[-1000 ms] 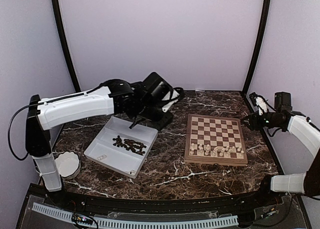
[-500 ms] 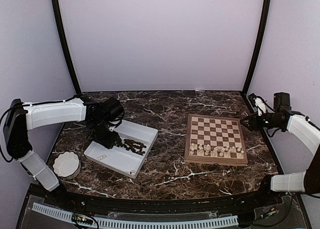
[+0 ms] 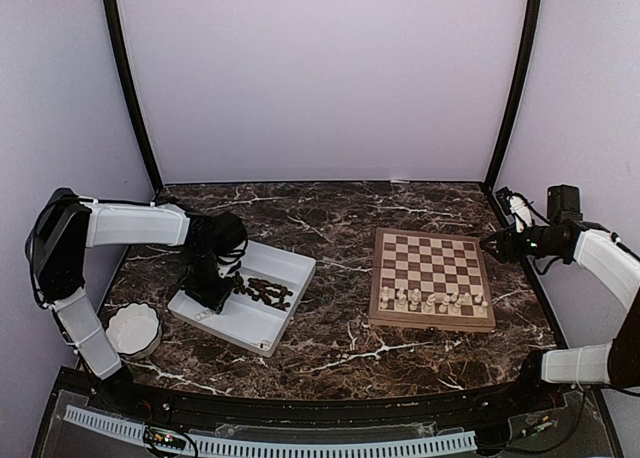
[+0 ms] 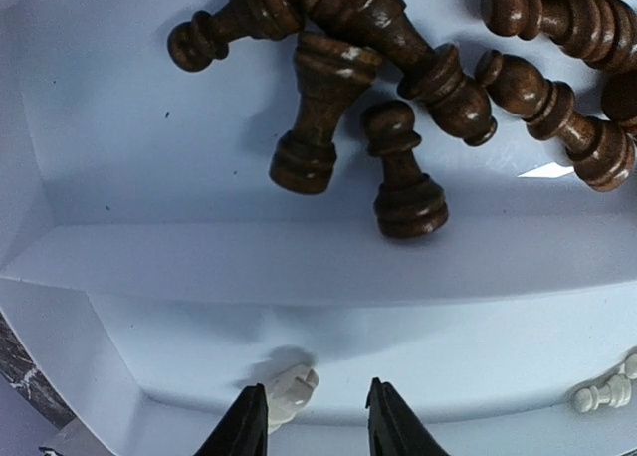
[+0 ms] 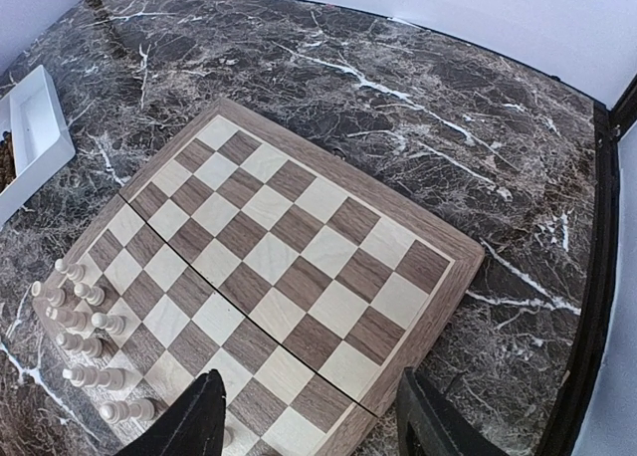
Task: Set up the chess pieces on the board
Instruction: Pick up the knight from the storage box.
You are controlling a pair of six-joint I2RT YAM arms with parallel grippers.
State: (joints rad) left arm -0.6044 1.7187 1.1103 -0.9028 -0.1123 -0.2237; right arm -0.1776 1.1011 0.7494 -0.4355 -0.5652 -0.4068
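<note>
only the left wrist shows jaws straddling a pale piece point(image 4: 291, 394).

I find no legible text, label, brand, number or sign in any of the three views. The board point(image 5: 289, 247) shows only plain light and dark checks within a tan border. The white tray point(image 4: 149, 127) and the chess pieces point(image 4: 317, 117) carry no markings I can read.
</note>
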